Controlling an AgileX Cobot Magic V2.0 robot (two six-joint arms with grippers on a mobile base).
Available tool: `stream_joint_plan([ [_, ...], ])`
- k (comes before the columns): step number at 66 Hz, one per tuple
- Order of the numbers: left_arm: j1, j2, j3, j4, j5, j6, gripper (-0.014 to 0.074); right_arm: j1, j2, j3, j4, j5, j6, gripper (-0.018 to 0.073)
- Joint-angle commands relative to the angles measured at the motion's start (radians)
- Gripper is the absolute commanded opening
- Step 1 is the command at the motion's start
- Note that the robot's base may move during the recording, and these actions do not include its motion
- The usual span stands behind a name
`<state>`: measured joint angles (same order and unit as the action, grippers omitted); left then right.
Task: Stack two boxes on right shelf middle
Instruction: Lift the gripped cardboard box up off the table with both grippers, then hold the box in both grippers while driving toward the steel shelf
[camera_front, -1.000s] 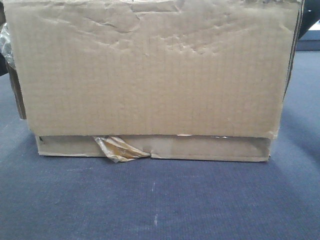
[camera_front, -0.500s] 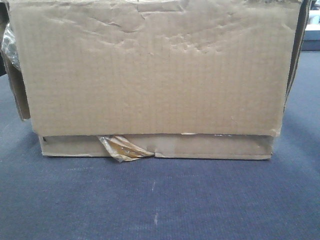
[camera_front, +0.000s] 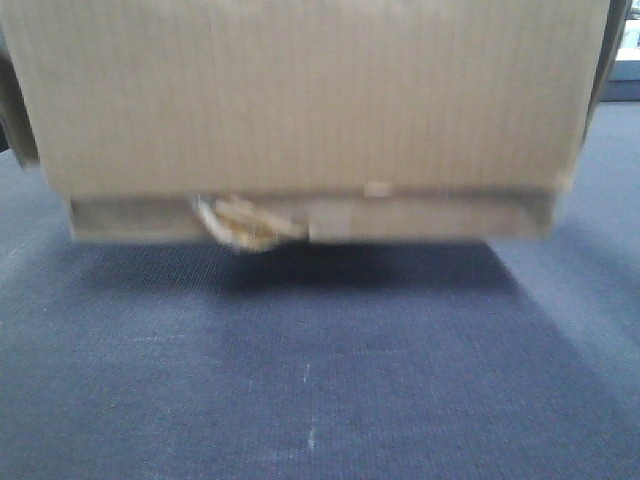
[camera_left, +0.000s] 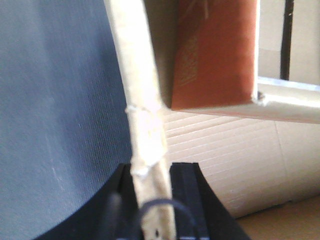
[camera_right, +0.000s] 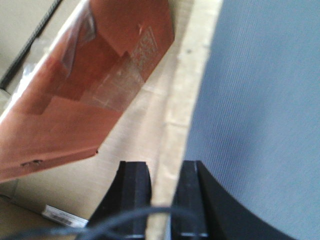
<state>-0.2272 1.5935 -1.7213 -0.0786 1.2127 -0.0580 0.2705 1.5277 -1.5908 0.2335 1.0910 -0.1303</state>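
Our left claw (camera_left: 150, 170) pinches 1 side wall of the tall box (camera_left: 137, 75). Its 2 black fingers (camera_left: 182, 175) press the cardboard edge from both sides, and the wall runs on ahead of the fingertips, creased and slightly bowed. To the left of this claw lies the blue-grey surface (camera_left: 60, 100). To its right, inside the box, we see corrugated cardboard and, farther ahead, a red carton (camera_left: 215, 55) close against the wall. Our right claw (camera_right: 162, 172) holds another wall of the box the same way, 1 finger on each side and the cardboard tight between them. Here the blue-grey surface is to the right of the claw. The red carton is ahead and to its left, tilted, with a patch of clear tape on its face. A small white label (camera_right: 60, 215) lies low to the claw's left, and a thin black cable (camera_right: 125, 216) crosses the base of the fingers. In the blurred front view the tall box fills the upper part. Its own lower wall shows beneath the folded-down front flap, with the yellowish tape strip (camera_front: 245, 225) hanging crumpled from its front, left of centre. A dark shadow lies on the surface below, and the box's lower edge seems clear of it, though the blur leaves us unsure.
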Motion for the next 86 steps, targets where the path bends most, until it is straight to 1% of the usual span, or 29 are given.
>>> stream_joint_plan([
  [1,0.000,-0.073,-0.005,0.014,-0.056,0.002,-0.0111,-0.006,-0.057,-0.039,-0.019,-0.055,-0.012,-0.0153],
  [23,0.000,-0.272,-0.005,0.014,-0.209,0.002,-0.0111,-0.006,-0.158,-0.174,-0.019,-0.060,-0.012,-0.0153],
  [28,0.000,-0.292,-0.005,0.014,-0.223,0.002,-0.0111,-0.006,-0.169,-0.187,-0.019,-0.067,-0.012,-0.0153],
  [53,0.000,-0.300,-0.005,0.014,-0.230,0.002,-0.0111,-0.006,-0.174,-0.189,-0.019,-0.071,-0.012,-0.0153],
  [66,0.000,-0.300,-0.005,0.014,-0.237,0.002,-0.0111,-0.006,-0.174,-0.189,-0.019,-0.112,-0.012,-0.0153],
  [86,0.000,-0.300,-0.005,0.014,-0.237,0.002,-0.0111,-0.006,-0.174,-0.189,-0.019,-0.135,-0.012,-0.0153],
])
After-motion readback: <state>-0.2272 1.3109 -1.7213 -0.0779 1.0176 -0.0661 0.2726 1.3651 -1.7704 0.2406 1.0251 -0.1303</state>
